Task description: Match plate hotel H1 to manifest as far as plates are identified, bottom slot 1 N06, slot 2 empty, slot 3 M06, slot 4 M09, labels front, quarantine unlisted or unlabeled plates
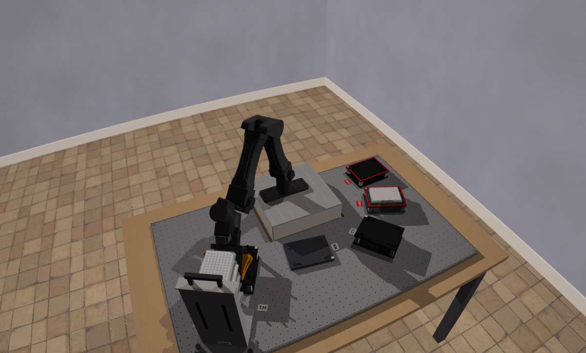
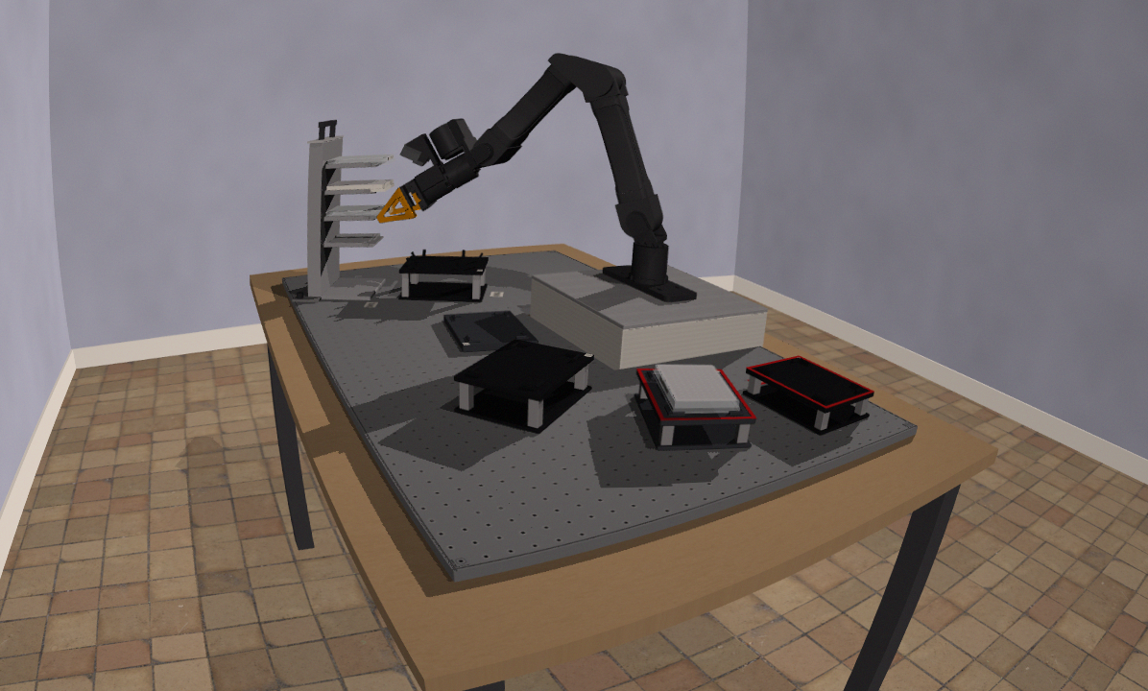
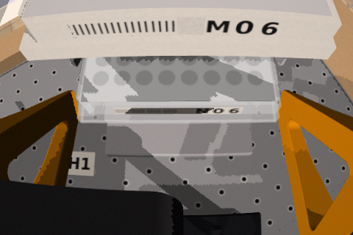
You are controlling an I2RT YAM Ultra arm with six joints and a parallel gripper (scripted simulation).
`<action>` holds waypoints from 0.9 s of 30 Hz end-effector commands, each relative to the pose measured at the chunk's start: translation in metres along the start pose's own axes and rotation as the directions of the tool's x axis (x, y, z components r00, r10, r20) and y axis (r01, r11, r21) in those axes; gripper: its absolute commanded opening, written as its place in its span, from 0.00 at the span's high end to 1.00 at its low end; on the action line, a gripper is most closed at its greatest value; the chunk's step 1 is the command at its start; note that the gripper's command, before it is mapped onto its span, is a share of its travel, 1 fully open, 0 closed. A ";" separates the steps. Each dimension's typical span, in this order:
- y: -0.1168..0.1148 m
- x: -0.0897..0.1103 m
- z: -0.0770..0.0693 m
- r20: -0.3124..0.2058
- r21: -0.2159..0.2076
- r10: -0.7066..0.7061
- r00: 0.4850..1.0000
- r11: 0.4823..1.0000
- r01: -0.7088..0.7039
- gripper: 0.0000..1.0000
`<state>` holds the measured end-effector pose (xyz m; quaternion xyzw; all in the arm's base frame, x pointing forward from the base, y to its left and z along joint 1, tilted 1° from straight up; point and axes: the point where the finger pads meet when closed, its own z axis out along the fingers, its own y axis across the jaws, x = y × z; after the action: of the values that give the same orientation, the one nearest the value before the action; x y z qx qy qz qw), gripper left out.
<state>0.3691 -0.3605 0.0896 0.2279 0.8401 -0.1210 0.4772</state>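
The plate hotel H1 (image 1: 216,307) (image 2: 319,214) stands at the deck's corner with plates on its shelves. In the wrist view a white plate labelled M06 (image 3: 182,31) faces me, label at the front. Below it sits a paler plate (image 3: 176,95) whose label ends in 06; its first character is unreadable. My gripper (image 3: 178,101) (image 2: 395,208) (image 1: 247,262) is open and empty. Its orange fingers stand just in front of the hotel, one to each side of the lower plate's front, apart from it. The top shelf's white plate (image 1: 217,263) shows from above.
A white plate (image 1: 384,193) (image 2: 697,386) lies in one red-rimmed quarantine nest; the other red-rimmed nest (image 1: 367,170) (image 2: 808,385) is bare. A raised black nest (image 1: 379,235) (image 2: 522,378), a flat nest (image 1: 308,251) (image 2: 484,328), the nest beside the hotel (image 2: 442,268) and the arm's pedestal (image 1: 299,210) stand on the deck.
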 end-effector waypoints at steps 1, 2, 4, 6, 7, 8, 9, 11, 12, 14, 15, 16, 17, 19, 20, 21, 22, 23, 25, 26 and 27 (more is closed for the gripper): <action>-0.001 -0.030 -0.004 0.062 0.008 -0.016 0.998 1.000 0.016 0.00; -0.001 -0.030 -0.004 0.062 0.008 -0.016 0.998 1.000 0.016 0.00; -0.001 -0.030 -0.004 0.062 0.008 -0.016 0.998 1.000 0.016 0.00; -0.001 -0.030 -0.004 0.062 0.008 -0.016 0.998 1.000 0.016 0.00; -0.001 -0.030 -0.004 0.062 0.008 -0.016 0.998 1.000 0.016 0.00; -0.001 -0.030 -0.004 0.062 0.008 -0.016 0.998 1.000 0.016 0.14; -0.001 -0.030 -0.004 0.062 0.008 -0.017 0.998 1.000 0.016 0.14; -0.001 -0.030 -0.004 0.062 0.007 -0.017 0.998 1.000 0.016 0.14; -0.001 -0.030 -0.004 0.062 0.007 -0.017 0.998 1.000 0.016 0.14; -0.001 -0.030 -0.004 0.062 0.007 -0.017 0.998 1.000 0.016 0.14; -0.001 -0.030 -0.004 0.062 0.007 -0.017 0.998 1.000 0.016 0.14; -0.001 -0.030 -0.004 0.062 0.007 -0.017 0.998 1.000 0.016 0.14; -0.001 -0.030 -0.004 0.062 0.007 -0.017 0.998 1.000 0.016 0.14; -0.001 -0.030 -0.004 0.062 0.007 -0.017 0.998 1.000 0.016 0.14; -0.001 -0.030 -0.004 0.062 0.007 -0.017 0.998 1.000 0.016 0.14; -0.001 -0.030 -0.004 0.062 0.007 -0.017 0.998 1.000 0.016 0.14; -0.001 -0.030 -0.004 0.062 0.007 -0.017 0.998 1.000 0.016 0.14; -0.001 -0.030 -0.004 0.062 0.007 -0.017 0.998 1.000 0.016 0.14; -0.001 -0.030 -0.004 0.062 0.007 -0.017 0.998 1.000 0.016 0.14; -0.001 -0.030 -0.004 0.062 0.007 -0.017 0.998 1.000 0.016 0.14; -0.001 -0.030 -0.004 0.062 0.007 -0.017 0.998 1.000 0.016 0.14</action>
<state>0.3691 -0.3605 0.0895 0.2279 0.8401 -0.1210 0.4771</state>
